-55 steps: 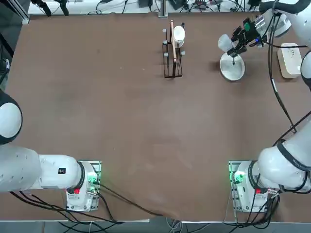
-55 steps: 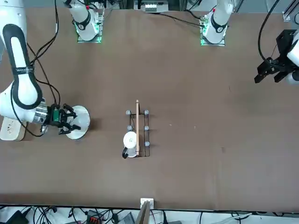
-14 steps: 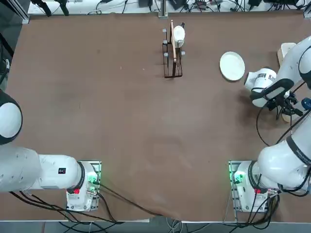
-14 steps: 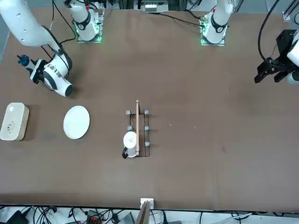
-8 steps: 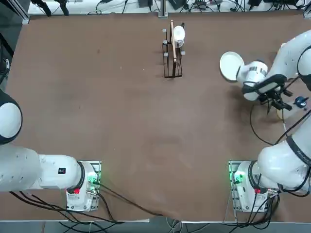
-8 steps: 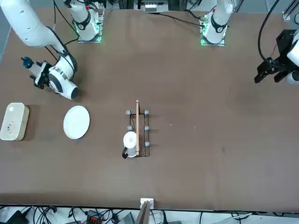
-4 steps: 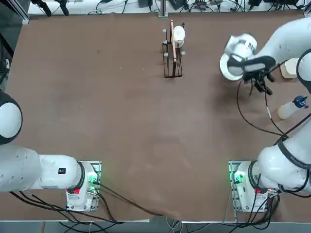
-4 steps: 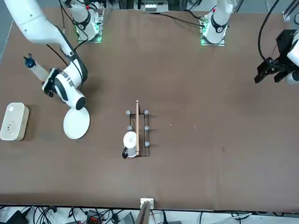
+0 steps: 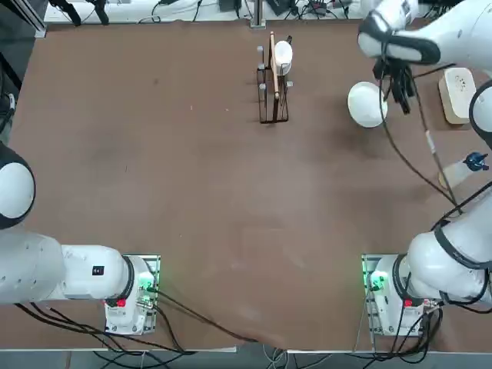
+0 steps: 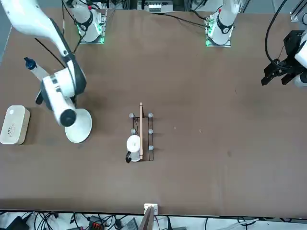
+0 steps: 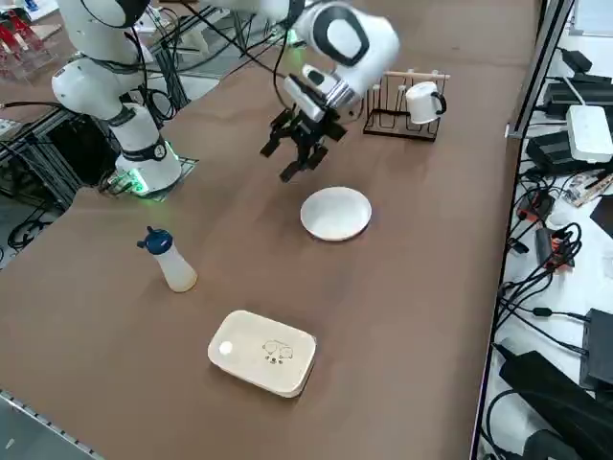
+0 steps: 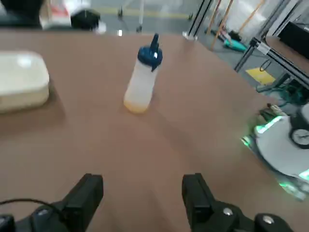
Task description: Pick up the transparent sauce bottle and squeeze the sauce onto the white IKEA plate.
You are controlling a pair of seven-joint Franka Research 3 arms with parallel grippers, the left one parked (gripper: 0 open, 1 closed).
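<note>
The transparent sauce bottle (image 9: 463, 172) with its dark blue cap stands upright and alone near the table's right edge, also in the side view (image 11: 173, 264) and the wrist view (image 12: 142, 82). The white IKEA plate (image 9: 366, 104) lies flat at the far right of the table (image 11: 336, 213); my forearm covers part of it in the front view (image 10: 81, 128). My right gripper (image 11: 295, 159) hangs in the air close beside the plate, well away from the bottle. Its fingers stand open with nothing between them (image 12: 141, 193).
A cream rounded-rectangular block (image 9: 460, 94) lies at the far right edge, beyond the bottle (image 11: 263, 352). A black wire rack (image 9: 273, 84) holding a white mug and a wooden stick stands at the far middle. The arm's cable trails over the table between plate and bottle.
My right arm has swung away from the bottle toward the far side, ending beside the plate. The bottle stays standing where it was. The fingers stayed open.
</note>
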